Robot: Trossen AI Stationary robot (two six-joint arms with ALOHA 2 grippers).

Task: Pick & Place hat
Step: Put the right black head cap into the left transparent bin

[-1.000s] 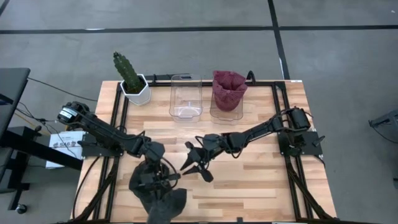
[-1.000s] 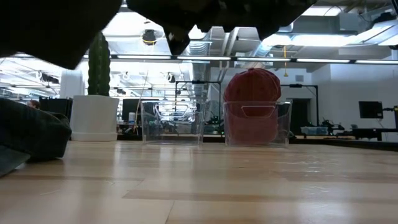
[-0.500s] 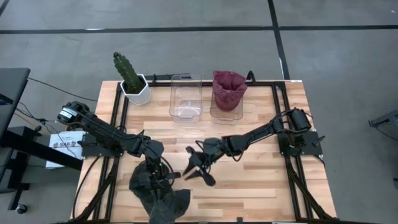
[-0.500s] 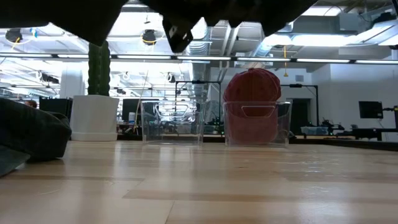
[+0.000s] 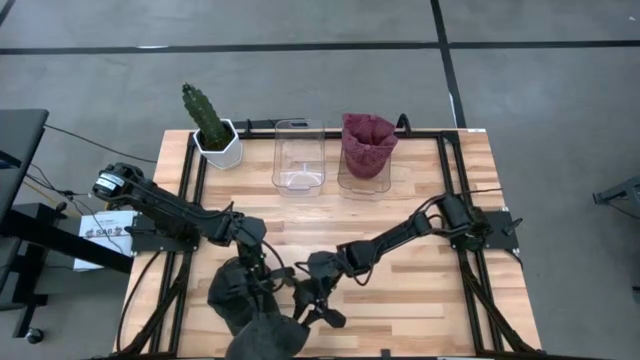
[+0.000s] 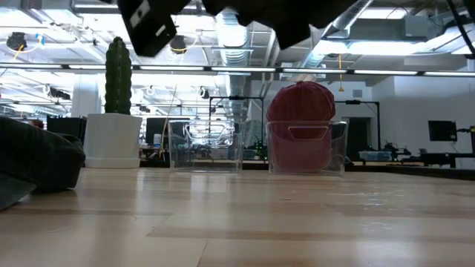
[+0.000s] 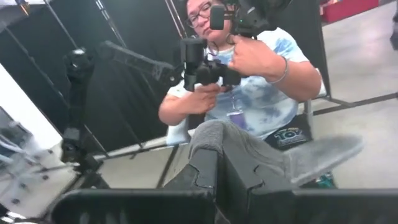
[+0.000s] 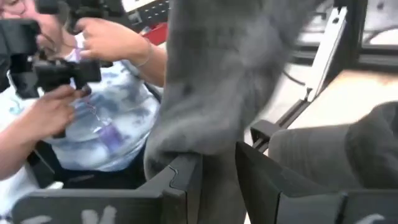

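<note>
A dark grey hat (image 5: 245, 305) lies crumpled at the table's near left; in the low view its lower part (image 6: 37, 159) rests on the wood. My left gripper (image 5: 263, 288) is shut on the cloth of a second grey hat. My right gripper (image 5: 308, 305) stands open at the hat's right side. In its wrist view a raised fold of the hat (image 8: 211, 81) comes down into the gap between its fingers (image 8: 180, 180). A red hat (image 5: 367, 142) sits in a clear bin at the back. My left gripper pinches a raised fold of the second grey hat (image 7: 214, 140) between its two fingers, which lie about level. The cloth rises from the fingers and the rest of the hat is in the air above the table. My right gripper has the fold between its open fingers; whether they touch it I cannot tell.
An empty clear bin (image 5: 298, 155) stands at the back beside the bin with the red hat. A cactus in a white pot (image 5: 212, 128) is at the far left corner. A seated person with hand controllers (image 7: 249, 68) is beyond the table's near edge.
My right gripper has moved down and toward the table's near edge, from the middle of the table up to the held grey hat, its fingers staying apart. My left gripper has kept its hold on the hat and stayed about where it was.
</note>
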